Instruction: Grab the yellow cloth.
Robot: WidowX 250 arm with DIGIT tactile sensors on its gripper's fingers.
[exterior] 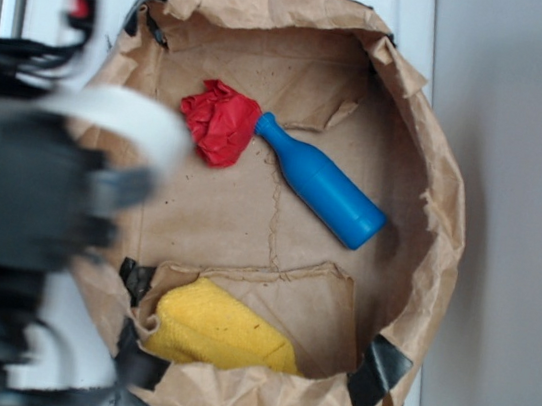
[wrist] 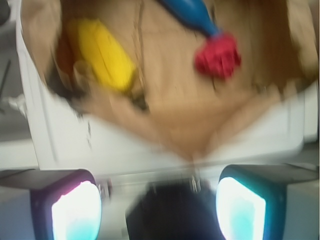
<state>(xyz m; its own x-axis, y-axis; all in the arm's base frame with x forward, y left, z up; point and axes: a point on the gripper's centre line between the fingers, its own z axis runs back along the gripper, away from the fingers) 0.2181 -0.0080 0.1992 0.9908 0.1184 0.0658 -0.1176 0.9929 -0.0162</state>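
- The arm fills the left edge of the exterior view as a dark, motion-blurred mass with cables, outside the paper rim; its exact pose is too smeared to read.
- In the wrist view the gripper shows two fingers with glowing pads at the bottom of the frame, set wide apart with nothing between them: it is released and clear of everything in the bag.
- The paper bag, brown and crumpled, is rolled down into a round walled nest on the white tabletop, with black tape patches on its rim.
- The yellow cloth lies at the lower part of the bag floor in the exterior view, tucked against the near wall and on top of a folded paper flap.
- Its long axis runs from upper left to lower right in that view, the thicker bunched end to the left, the thinner end toward the lower right.
- In the wrist view the yellow cloth sits at upper left, well apart from the gripper.
- The red cloth wad lies at the upper part of the bag floor, touching the neck of the blue bottle.
- The blue bottle lies on its side, neck toward the wad, base pointing lower right, well apart from the yellow cloth.
- The paper flap lies between the bottle and the yellow cloth.
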